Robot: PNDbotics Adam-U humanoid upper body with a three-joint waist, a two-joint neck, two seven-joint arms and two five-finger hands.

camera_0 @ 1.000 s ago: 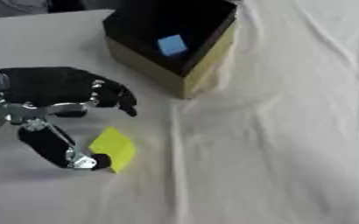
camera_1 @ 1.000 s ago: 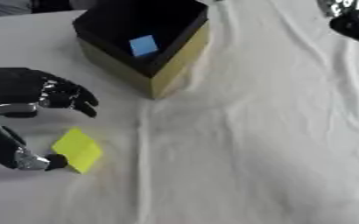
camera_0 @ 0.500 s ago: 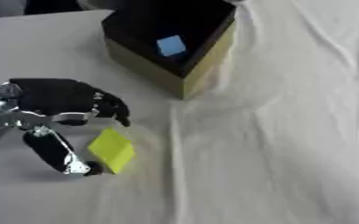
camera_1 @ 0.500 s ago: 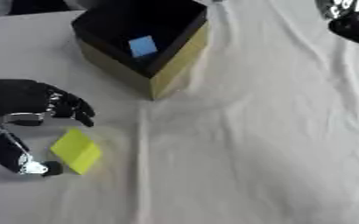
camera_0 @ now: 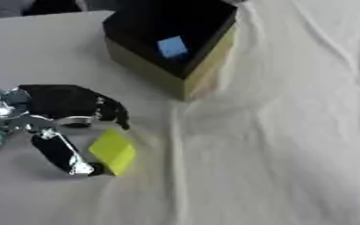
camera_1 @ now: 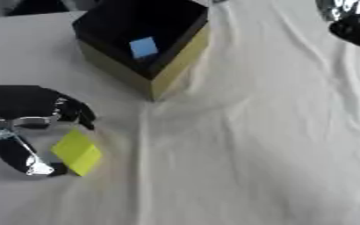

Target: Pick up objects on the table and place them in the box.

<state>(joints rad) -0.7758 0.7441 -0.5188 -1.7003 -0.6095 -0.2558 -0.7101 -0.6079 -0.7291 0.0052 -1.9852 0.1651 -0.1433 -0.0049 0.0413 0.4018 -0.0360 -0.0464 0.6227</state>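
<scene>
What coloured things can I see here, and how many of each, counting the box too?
Yellow block, by the left hand: 1
Blue piece, inside the box: 1
Box, black inside with olive-yellow walls: 1
Total: 3

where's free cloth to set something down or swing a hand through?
Free: the white cloth right of the box and the near right. Crowded: near left, where the left hand is open beside the yellow block. The right hand shows top right.
</scene>
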